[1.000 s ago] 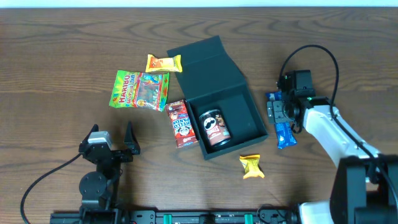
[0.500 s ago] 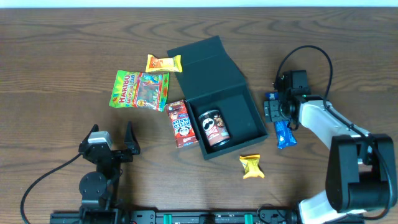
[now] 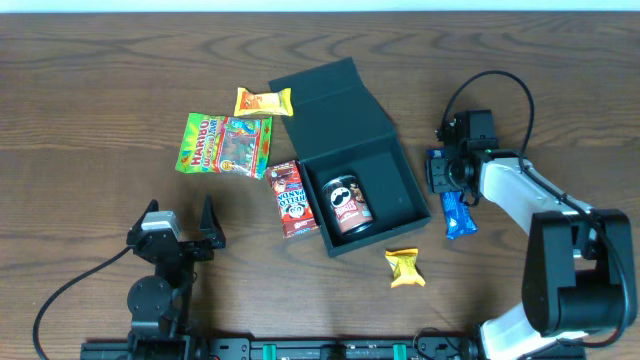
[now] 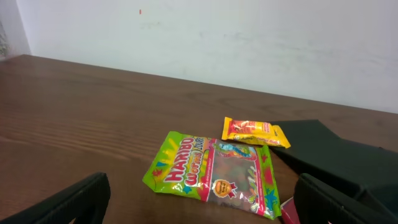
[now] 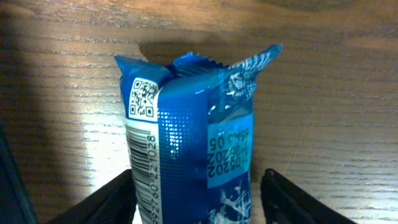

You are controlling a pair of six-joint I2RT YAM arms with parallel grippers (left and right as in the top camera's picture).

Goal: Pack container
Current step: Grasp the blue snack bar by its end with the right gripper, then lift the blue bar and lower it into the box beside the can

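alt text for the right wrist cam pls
A shiny blue foil snack packet with a crimped end, QR code and barcode fills the frame, lying on the brown wooden table. The right claw straddles it, dark fingers either side, a gap visible beside one.

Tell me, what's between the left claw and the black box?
A red snack box beside the container; otherwise bare table to the left gripper. Seen overhead.

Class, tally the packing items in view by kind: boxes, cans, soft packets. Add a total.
Boxes: 2, container, red snack box
Cans: 1, crisp can
Soft packets: 4, green bag, orange packet, yellow wrapper, blue packet
Total: 7
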